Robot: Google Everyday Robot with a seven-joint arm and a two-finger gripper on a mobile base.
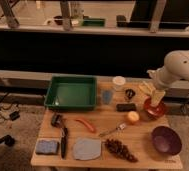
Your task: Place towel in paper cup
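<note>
While your gripper (155, 96) hangs above the red bowl (149, 111) and is wide open, the towel (86, 148) lies flat well apart from it, not yet fetched for the nearer paper cup (119, 82).

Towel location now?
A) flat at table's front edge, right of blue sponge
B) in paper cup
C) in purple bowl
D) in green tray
A: the towel lies flat at the table front edge, right of the blue sponge; the end effector is far right, at the red bowl.
</note>
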